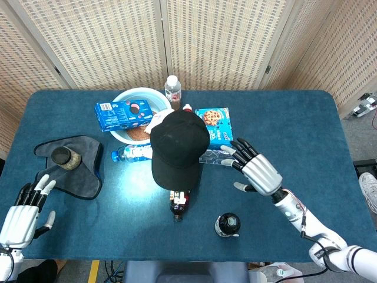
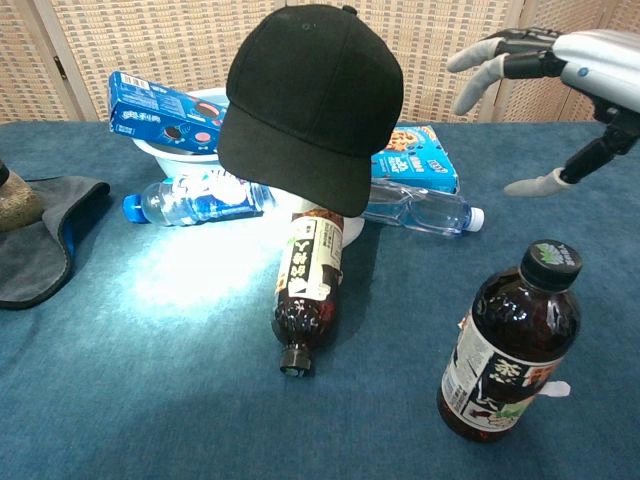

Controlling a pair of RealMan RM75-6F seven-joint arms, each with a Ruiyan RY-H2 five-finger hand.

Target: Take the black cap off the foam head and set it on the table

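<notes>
We are at the approach step: the black cap (image 1: 178,147) sits on the foam head, which it hides almost wholly, and nothing has gripped it yet. Our right hand (image 1: 257,171) hovers just to the right of the cap, above the worktop (image 1: 294,130), released, fingers spread and holding nothing; in the chest view its fingertips (image 2: 470,62) point toward the cap's crown while the thumb hangs lower. The palm faces partly down and toward the cap. Our left hand (image 1: 23,212) rests far to the left of the cap, beyond the grey cloth (image 1: 70,165), open and idle.

Next, we judge, the right hand must close the gap to the cap, take the crown or brim, and lift upward so the head does not tip. A dark tea bottle (image 2: 308,295) lies just in front of the cap's brim, and a clear water bottle (image 1: 218,157) lies beside the cap under the right hand, so the set-down needs a bare patch of worktop away from these.
</notes>
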